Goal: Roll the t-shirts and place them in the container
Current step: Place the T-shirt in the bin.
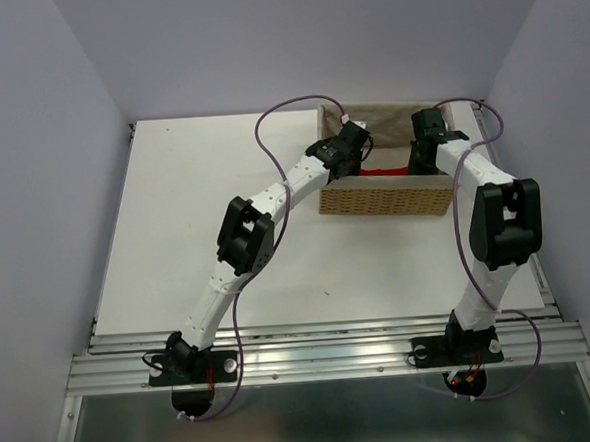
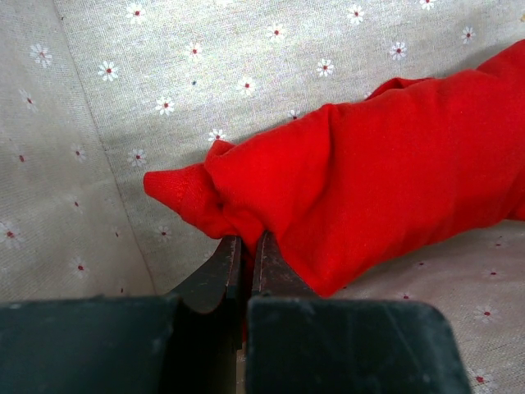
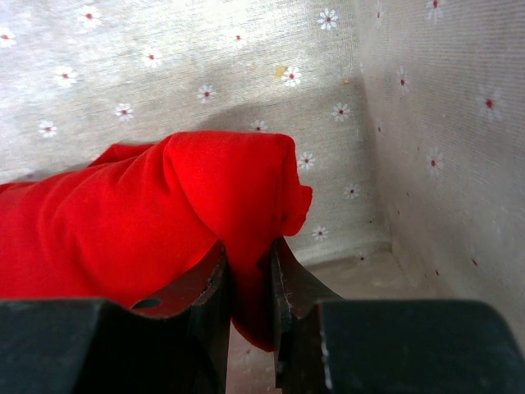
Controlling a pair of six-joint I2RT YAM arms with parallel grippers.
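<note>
The red t-shirt (image 1: pixel 384 171) is rolled into a long bundle and sits inside the wicker basket (image 1: pixel 384 198) at the back of the table. My left gripper (image 2: pixel 244 244) is shut on the bundle's left end, a thin fold of red cloth (image 2: pixel 369 172) pinched between its fingers. Over at the other end, my right gripper (image 3: pixel 248 250) is shut on a thicker fold of the red t-shirt (image 3: pixel 164 205). Both ends hang just above the basket's floor. In the top view most of the roll is hidden by the basket wall and both wrists.
The basket has a beige flowered lining (image 2: pixel 213 66) on walls and floor (image 3: pixel 361 275). Its corner wall (image 3: pixel 443 148) stands close to the right gripper's right side. White tabletop (image 1: pixel 204 207) spreads left and in front of the basket. Purple cables (image 1: pixel 289 116) loop over both arms.
</note>
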